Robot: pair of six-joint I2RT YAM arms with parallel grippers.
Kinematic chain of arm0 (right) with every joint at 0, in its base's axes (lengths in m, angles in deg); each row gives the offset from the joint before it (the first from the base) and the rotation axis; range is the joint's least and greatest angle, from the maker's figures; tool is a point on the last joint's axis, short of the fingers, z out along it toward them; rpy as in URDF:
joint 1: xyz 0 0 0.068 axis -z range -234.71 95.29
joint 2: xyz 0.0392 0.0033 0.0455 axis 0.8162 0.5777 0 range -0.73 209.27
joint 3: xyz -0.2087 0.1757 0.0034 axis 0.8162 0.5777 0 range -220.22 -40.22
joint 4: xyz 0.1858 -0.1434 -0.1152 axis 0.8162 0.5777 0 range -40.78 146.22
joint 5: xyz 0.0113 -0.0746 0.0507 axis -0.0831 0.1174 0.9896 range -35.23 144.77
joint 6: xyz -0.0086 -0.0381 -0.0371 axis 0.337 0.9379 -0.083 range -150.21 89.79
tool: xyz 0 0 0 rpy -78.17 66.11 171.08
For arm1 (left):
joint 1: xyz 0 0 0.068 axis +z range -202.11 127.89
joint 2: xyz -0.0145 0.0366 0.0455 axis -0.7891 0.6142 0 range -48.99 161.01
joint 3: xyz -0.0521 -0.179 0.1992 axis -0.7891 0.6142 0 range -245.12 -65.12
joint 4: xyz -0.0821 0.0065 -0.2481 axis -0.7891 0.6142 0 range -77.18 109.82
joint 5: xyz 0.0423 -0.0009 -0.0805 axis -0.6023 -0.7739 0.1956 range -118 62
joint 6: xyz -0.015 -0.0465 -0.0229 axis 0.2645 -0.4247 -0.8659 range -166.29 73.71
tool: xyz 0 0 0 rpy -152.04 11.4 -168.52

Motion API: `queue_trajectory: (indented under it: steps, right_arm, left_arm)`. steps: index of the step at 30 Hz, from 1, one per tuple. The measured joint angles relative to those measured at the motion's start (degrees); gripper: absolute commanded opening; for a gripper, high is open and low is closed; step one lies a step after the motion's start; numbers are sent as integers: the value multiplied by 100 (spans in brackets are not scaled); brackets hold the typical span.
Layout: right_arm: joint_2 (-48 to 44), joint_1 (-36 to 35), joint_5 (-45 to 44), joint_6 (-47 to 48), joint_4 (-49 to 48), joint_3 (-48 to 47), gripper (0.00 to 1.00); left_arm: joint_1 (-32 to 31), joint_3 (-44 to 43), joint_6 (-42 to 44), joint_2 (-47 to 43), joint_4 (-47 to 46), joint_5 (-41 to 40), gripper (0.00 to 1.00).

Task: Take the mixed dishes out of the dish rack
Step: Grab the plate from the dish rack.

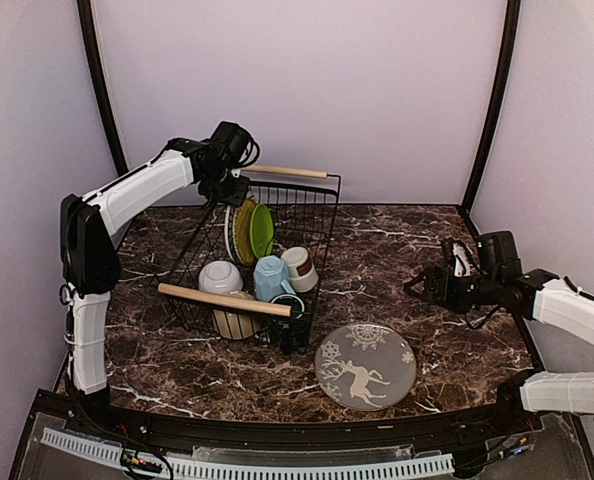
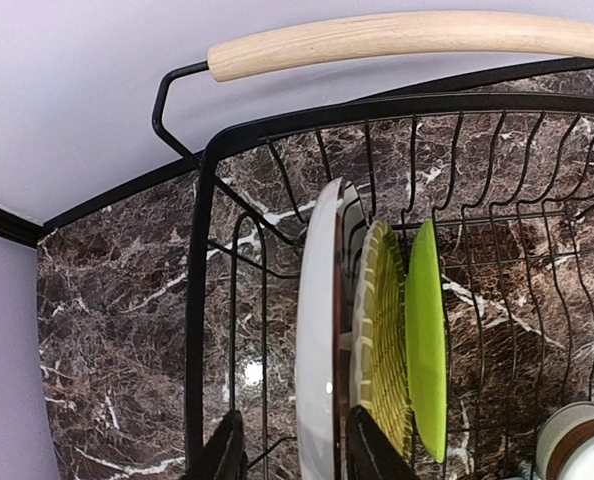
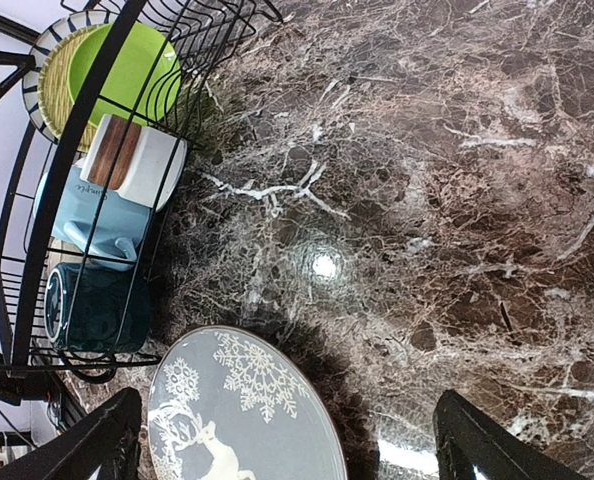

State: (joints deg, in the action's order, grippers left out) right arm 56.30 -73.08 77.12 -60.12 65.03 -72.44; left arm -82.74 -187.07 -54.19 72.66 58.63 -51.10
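Note:
The black wire dish rack (image 1: 322,215) holds upright plates at its far end: a white-rimmed striped plate (image 2: 317,330), a ribbed yellow-green plate (image 2: 382,340) and a lime-green plate (image 2: 427,340). My left gripper (image 2: 297,450) hangs over them, closing, its jaws on either side of the striped plate's rim. The right finger is close against the rim and the left one stands apart. Nearer in the rack lie a white bowl (image 1: 220,276), cream bowl (image 1: 235,322), light blue mug (image 1: 270,277), brown-white cup (image 1: 299,268) and dark green mug (image 1: 287,325). My right gripper (image 1: 422,287) hovers open and empty over the marble.
A grey plate with a white reindeer (image 1: 365,365) lies flat on the marble table in front of the rack's right corner, below my right gripper. The rack's wooden handles (image 1: 224,299) cross its near and far ends. Walls close the table at back and sides.

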Motion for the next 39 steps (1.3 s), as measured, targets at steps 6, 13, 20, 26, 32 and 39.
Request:
queue_trajectory:
  steps: [6, 13, 20, 26, 32, 39]
  right_arm:
    - [28, 0, 15, -44, -68, 22, 98]
    - [118, 0, 20, -72, -127, 59, 98]
    - [201, 0, 57, -103, -181, 74, 98]
    - [201, 0, 66, -149, -256, 76, 98]
    - [201, 0, 83, -188, -262, 81, 98]
    - [201, 0, 105, -190, -299, 146, 98]
  left_arm:
    - [-2, -190, 85, 225, 70, -219, 25]
    - [-7, -334, 212, 446, 140, -404, 20]
    - [-24, -461, 260, 568, 214, -511, 8]
    - [-107, -605, 103, 662, 240, -669, 1]
    - [-208, -772, 118, 756, 369, -876, 1]
    - [-295, -1034, 173, 835, 638, -1029, 1]
